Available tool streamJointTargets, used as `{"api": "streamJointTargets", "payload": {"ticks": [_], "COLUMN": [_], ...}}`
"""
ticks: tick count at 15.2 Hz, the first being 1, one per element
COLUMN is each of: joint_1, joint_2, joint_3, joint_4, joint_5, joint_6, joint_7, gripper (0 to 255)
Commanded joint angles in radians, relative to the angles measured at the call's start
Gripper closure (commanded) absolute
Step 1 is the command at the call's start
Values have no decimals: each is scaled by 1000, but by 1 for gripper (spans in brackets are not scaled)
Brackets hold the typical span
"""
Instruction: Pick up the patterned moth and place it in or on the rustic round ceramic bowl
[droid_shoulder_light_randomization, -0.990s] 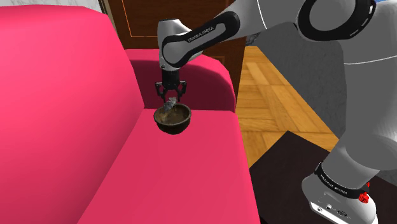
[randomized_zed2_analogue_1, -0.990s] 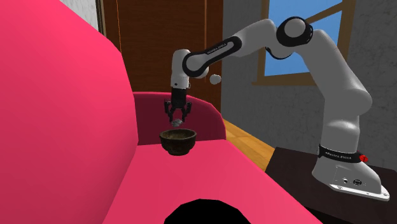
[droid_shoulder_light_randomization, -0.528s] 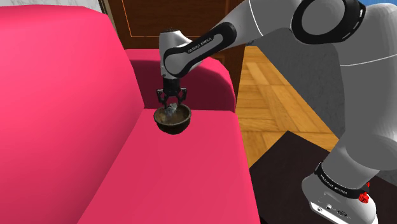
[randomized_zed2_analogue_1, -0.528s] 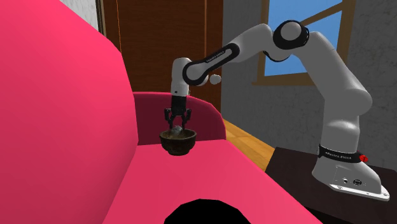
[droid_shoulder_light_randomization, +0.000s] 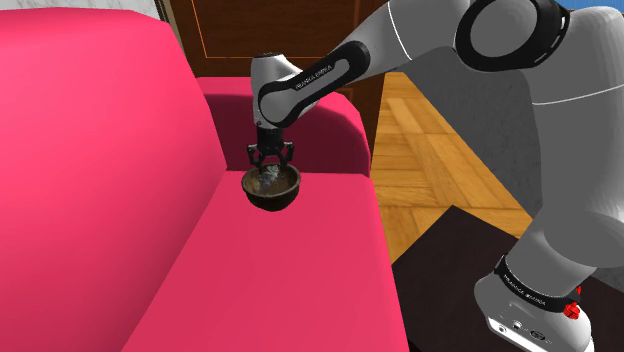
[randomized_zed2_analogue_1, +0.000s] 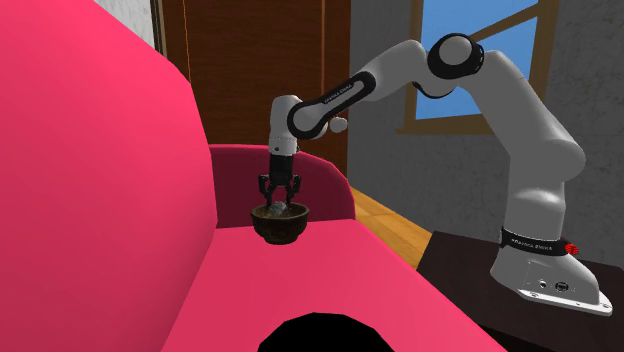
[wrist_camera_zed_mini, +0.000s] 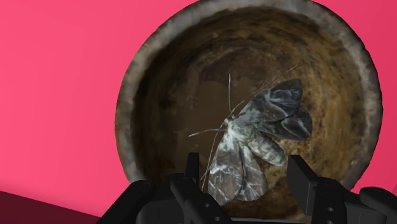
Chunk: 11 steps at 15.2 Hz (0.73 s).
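Observation:
A dark brown round bowl (droid_shoulder_light_randomization: 272, 198) with a rough rim stands on the pink sofa seat (droid_shoulder_light_randomization: 290, 280), close to the armrest. My black gripper (droid_shoulder_light_randomization: 269, 170) hangs straight down with its fingertips inside the bowl's mouth. It is shut on the grey-and-white patterned moth (wrist_camera_zed_mini: 251, 143), whose wings spread out over the bowl's inner wall (wrist_camera_zed_mini: 165, 95). From the second exterior view the gripper (randomized_zed2_analogue_1: 281, 200) dips just below the bowl's rim (randomized_zed2_analogue_1: 280, 212), and the moth is a pale speck between the fingers.
The sofa's tall pink backrest (droid_shoulder_light_randomization: 90, 150) rises beside the bowl, and the armrest (droid_shoulder_light_randomization: 320, 120) lies right behind it. Dark wooden panelling (droid_shoulder_light_randomization: 300, 30) stands beyond. Wood floor (droid_shoulder_light_randomization: 440, 160) and my dark stand (droid_shoulder_light_randomization: 470, 270) lie off the seat's edge.
The gripper has come down with the moth, from just above the bowl to inside its mouth. The bowl has stayed in place.

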Motion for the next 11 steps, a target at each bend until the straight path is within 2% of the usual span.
{"api": "streamJointTargets", "payload": {"ticks": [1, 2, 3, 8, 11], "joint_1": [0, 0, 0, 0, -12], "joint_2": [0, 0, 0, 0, -54], "joint_3": [0, 0, 0, 0, 13], "joint_4": [0, 0, 0, 0, 21], "joint_5": [0, 0, 0, 0, 22], "joint_6": [0, 0, 0, 0, -73], "joint_7": [0, 0, 0, 0, -13], "gripper": [255, 255, 0, 0, 0]}}
